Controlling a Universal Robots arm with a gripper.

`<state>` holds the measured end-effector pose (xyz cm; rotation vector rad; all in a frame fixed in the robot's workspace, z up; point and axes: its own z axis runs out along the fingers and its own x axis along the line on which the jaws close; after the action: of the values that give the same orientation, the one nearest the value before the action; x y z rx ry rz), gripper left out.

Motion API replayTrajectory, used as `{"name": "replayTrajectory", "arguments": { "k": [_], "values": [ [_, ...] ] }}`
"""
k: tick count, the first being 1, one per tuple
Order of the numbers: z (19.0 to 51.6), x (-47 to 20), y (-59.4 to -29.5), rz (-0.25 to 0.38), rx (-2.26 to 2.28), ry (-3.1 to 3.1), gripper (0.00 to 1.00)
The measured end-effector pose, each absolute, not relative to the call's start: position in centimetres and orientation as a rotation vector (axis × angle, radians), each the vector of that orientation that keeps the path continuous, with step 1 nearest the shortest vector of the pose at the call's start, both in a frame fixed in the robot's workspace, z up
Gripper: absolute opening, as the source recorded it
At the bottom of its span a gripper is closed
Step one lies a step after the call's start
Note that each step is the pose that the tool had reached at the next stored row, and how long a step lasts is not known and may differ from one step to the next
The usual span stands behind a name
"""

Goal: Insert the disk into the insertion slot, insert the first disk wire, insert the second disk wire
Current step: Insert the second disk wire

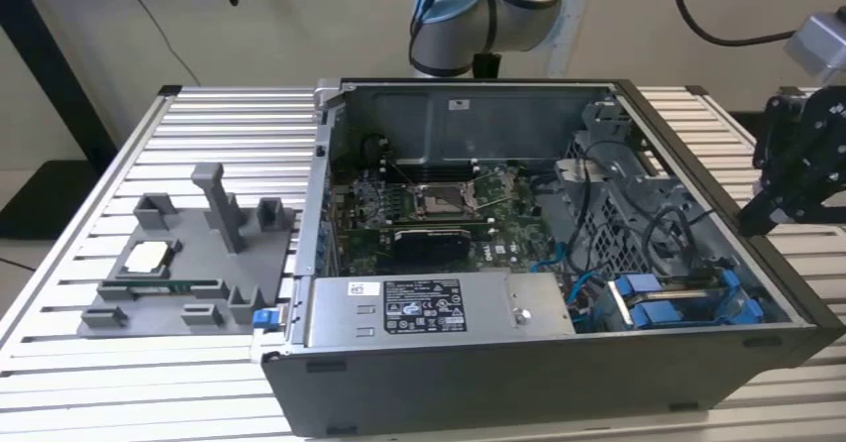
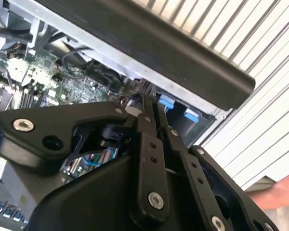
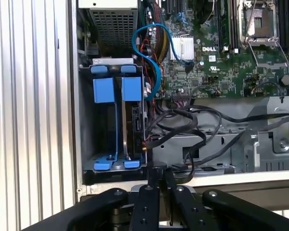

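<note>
First wrist view: my gripper (image 3: 160,171), almost closed and most likely holding something thin, hangs near the blue-framed disk (image 3: 133,122) seated in the grey metal slot (image 3: 85,130).

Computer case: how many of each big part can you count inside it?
Power-supply box: 1
Motherboard: 1
Blue drive carriers: 2
Total: 4

Print marks the label (image 1: 423,309) on the power-supply box (image 1: 532,308) and the motherboard (image 3: 221,62), mostly illegible, it seems.
</note>
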<state>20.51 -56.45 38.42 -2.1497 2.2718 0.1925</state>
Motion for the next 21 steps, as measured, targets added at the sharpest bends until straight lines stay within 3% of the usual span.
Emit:
{"name": "replayTrajectory", "arguments": {
  "k": [21],
  "values": [
    [39.1,13.5,-56.0,0.158,-2.144,2.254,0.16]
  ]
}}
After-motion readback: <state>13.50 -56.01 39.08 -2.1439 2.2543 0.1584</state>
